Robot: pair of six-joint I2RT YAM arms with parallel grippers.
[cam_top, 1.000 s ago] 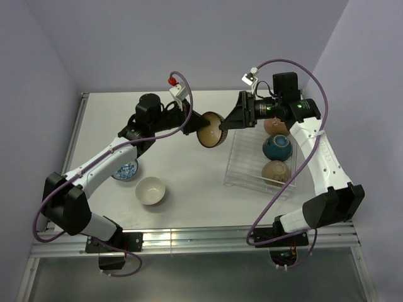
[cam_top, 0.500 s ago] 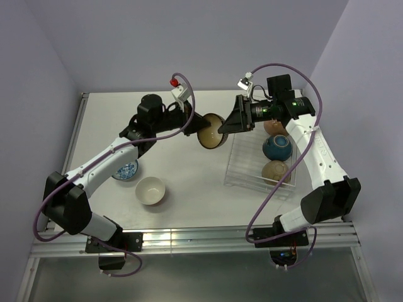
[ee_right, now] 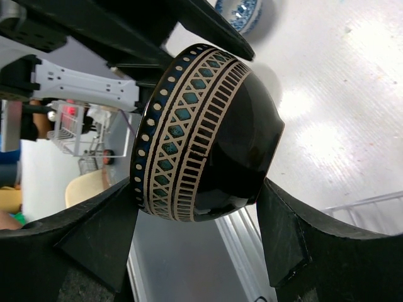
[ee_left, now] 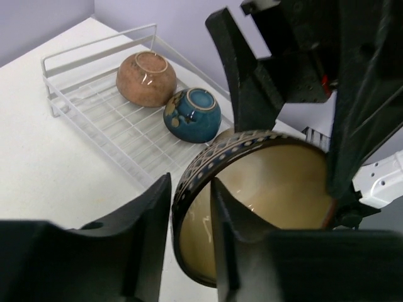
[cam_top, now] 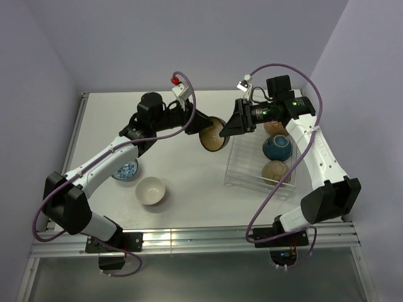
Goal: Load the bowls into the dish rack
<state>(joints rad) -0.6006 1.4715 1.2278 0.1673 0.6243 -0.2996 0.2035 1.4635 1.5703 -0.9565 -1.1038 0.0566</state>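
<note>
A black bowl [cam_top: 213, 133] with a patterned rim band and tan inside hangs on its side above the table, left of the dish rack [cam_top: 250, 171]. My right gripper [cam_top: 228, 129] is shut on it, one finger at the rim and one at the base [ee_right: 208, 132]. My left gripper [ee_left: 191, 189] straddles the bowl's rim [ee_left: 264, 189], open, with a thin gap showing beside the outer finger. In the rack lie a brown bowl [cam_top: 275, 127], a dark blue bowl [cam_top: 276, 147] and a tan bowl [cam_top: 276, 171].
A blue-patterned white bowl [cam_top: 125, 170] and a cream-white bowl [cam_top: 150, 190] stand on the table at the left, under and beside the left arm. The two arms meet over the table's middle. Walls close the table at the back and sides.
The right gripper has moved in and shut on the black bowl. The left gripper's jaws have loosened on the rim. The bowl has barely moved.
</note>
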